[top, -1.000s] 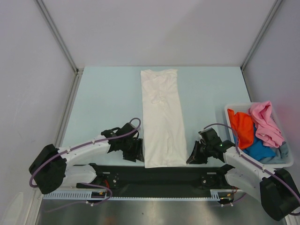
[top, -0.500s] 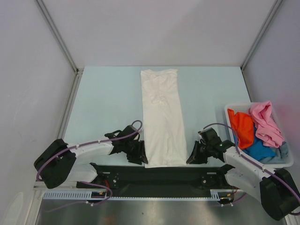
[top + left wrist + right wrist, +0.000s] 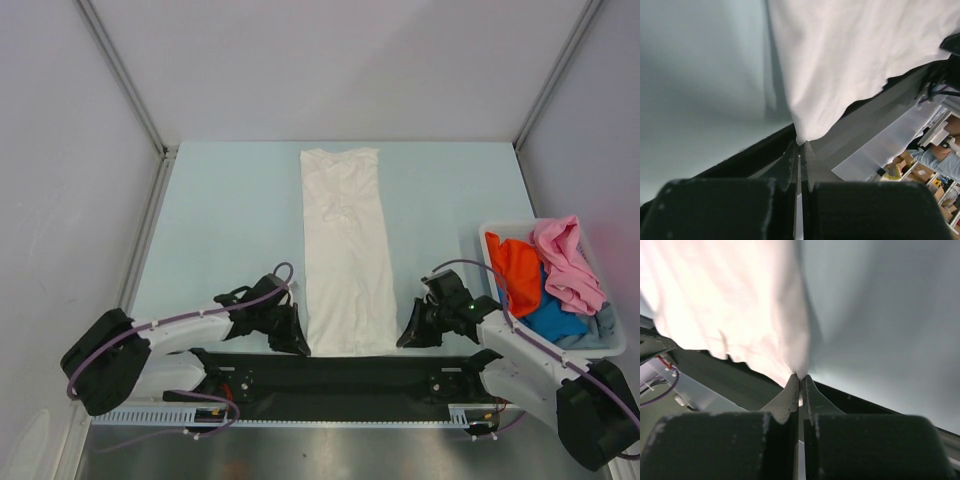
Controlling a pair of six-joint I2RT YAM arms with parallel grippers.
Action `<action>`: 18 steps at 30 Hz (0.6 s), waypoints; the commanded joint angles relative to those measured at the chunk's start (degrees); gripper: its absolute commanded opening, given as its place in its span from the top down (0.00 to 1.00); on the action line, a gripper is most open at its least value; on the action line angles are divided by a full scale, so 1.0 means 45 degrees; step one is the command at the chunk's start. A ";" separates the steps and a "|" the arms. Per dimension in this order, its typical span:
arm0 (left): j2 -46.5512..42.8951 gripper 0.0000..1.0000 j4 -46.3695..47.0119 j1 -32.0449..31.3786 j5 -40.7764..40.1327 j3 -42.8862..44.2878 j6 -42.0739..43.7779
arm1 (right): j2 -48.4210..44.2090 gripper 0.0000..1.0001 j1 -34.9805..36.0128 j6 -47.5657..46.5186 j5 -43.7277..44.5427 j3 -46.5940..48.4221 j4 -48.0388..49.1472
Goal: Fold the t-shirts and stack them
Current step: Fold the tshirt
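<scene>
As I judge it, the main risk is a slipped corner. The left claw (image 3: pixel 296 343) and the right claw (image 3: pixel 408 338) each seem to hold only the very tip of a hem corner, so a quick lift or a sideways tug could pull that thin bite loose. The white shirt (image 3: pixel 343 250) would then hang from one claw and crumple instead of folding flat. Uneven motion is the second danger: if one arm rises or travels faster than the other, the near hem goes askew and the fold lands crooked. A low carry could also drag the cloth over the table (image 3: pixel 220 220) and bunch a strip that lies smooth apart from a few creases near its middle. The left claw is pressed together on the shirt's near left corner, and the right claw is pressed together on its near right corner. Both wrist views show the cloth narrowing to a point right at the closed tips. The shirt lies as a long narrow strip down the middle of the table, with its near hem at the table's near edge between the two claws and the rest stretching away toward the far side. The orange shirt (image 3: pixel 515 275), pink shirt (image 3: pixel 567 262) and blue shirt (image 3: pixel 555 322) sit heaped in the bin (image 3: pixel 612 345) at the right, beside the right arm.
</scene>
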 commanded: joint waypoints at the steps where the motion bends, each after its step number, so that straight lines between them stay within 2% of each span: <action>1: -0.0981 1.00 -0.0657 0.0352 -0.0554 0.0905 -0.0331 | -0.0398 1.00 0.0075 -0.0504 0.0082 0.1655 -0.0077; 5: -0.0299 1.00 -0.1185 0.0997 -0.0359 0.2311 0.0176 | 0.0868 1.00 -0.0451 -0.1168 -0.0033 0.3377 -0.0449; 10: 0.0989 1.00 -0.1791 0.2499 -0.0049 0.4381 0.1347 | 0.3485 1.00 -0.0765 -0.2067 -0.0035 0.5466 -0.0722; 18: 0.4465 1.00 -0.2299 0.4512 0.0285 0.8244 0.2969 | 0.7604 1.00 -0.2033 -0.3414 -0.0463 0.9197 -0.1093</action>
